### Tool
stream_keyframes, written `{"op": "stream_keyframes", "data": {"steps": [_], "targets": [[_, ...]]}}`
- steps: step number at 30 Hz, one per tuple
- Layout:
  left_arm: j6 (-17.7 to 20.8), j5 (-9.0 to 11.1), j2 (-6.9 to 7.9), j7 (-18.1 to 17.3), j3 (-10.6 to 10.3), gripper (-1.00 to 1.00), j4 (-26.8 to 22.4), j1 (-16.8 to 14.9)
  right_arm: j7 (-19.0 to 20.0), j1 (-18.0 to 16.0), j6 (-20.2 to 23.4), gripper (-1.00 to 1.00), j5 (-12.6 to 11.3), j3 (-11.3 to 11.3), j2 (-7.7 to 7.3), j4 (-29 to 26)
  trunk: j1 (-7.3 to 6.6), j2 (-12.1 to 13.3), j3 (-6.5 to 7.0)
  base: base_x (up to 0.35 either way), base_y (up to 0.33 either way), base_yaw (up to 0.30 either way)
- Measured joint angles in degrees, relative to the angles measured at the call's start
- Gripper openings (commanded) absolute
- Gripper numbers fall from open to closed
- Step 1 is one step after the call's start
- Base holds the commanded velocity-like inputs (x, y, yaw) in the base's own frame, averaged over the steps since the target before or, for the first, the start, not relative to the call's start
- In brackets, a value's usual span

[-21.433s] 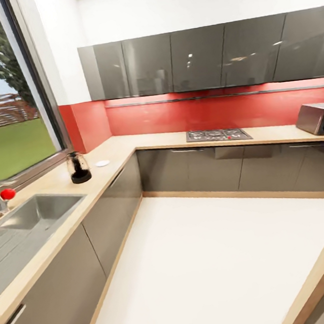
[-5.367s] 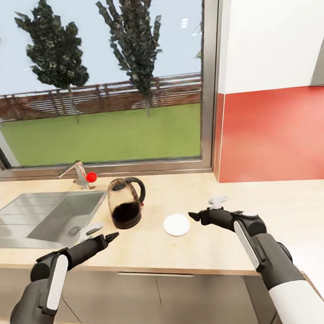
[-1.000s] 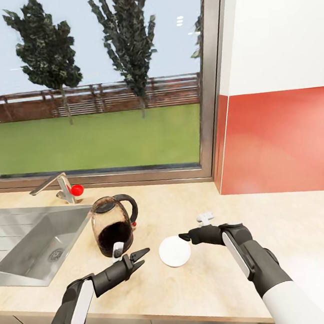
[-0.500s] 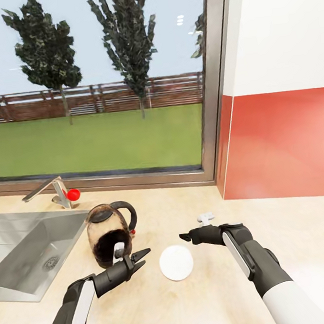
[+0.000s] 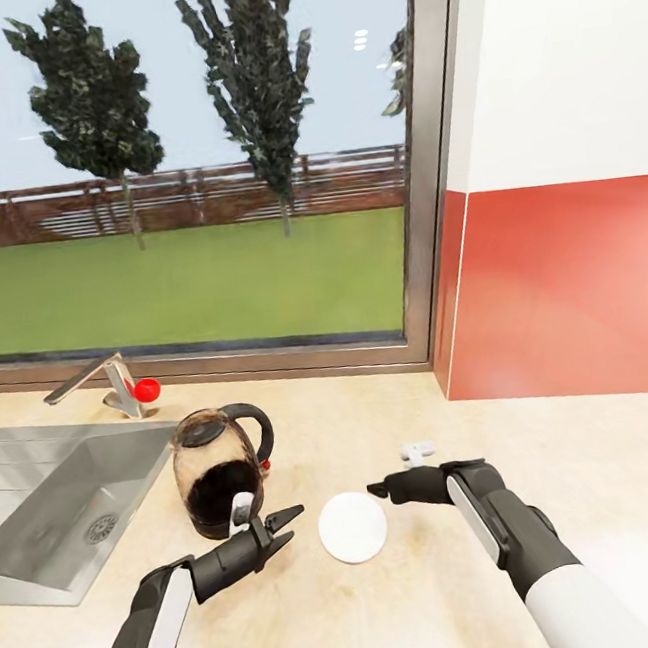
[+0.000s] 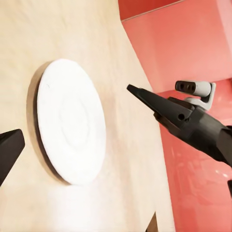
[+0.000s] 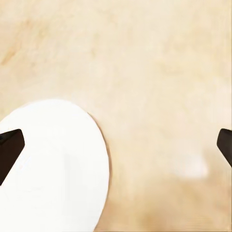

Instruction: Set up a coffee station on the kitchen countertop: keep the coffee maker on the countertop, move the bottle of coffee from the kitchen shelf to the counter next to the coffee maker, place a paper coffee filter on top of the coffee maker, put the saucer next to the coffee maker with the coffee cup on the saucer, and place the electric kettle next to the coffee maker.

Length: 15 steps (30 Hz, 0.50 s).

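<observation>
A white saucer (image 5: 353, 527) lies flat on the light wood countertop (image 5: 539, 440). The glass electric kettle (image 5: 223, 471) stands just left of it, beside the sink. My left gripper (image 5: 287, 525) hovers open between kettle and saucer, pointing at the saucer (image 6: 70, 121). My right gripper (image 5: 376, 486) hangs just right of the saucer's far edge, open, with the saucer (image 7: 53, 169) under one finger. The left wrist view also catches the right gripper (image 6: 159, 104). Coffee maker, bottle of coffee, paper coffee filter, coffee cup and kitchen shelf are out of view.
A steel sink (image 5: 43, 507) is set into the counter at the left, with a faucet (image 5: 88, 376) and a red knob (image 5: 147, 389) behind it. A big window runs along the back. A red wall panel (image 5: 561, 287) closes the right side.
The right gripper has come slightly nearer and lower beside the saucer. The left gripper has barely shifted. Kettle and saucer have stayed put; the view drifted a little a second ago.
</observation>
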Motion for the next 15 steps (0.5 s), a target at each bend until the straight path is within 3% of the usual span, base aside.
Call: {"op": "stream_keyframes", "data": {"steps": [15], "targets": [[-0.09, -0.13, -0.86, 0.08, 0.00, 1.00, 0.01, 0.00, -1.92, 0.00, -0.07, 1.00, -1.22, 0.05, 0.32, 0.24, 0.00, 0.00, 0.00, 0.000, 0.000, 0.000]]}}
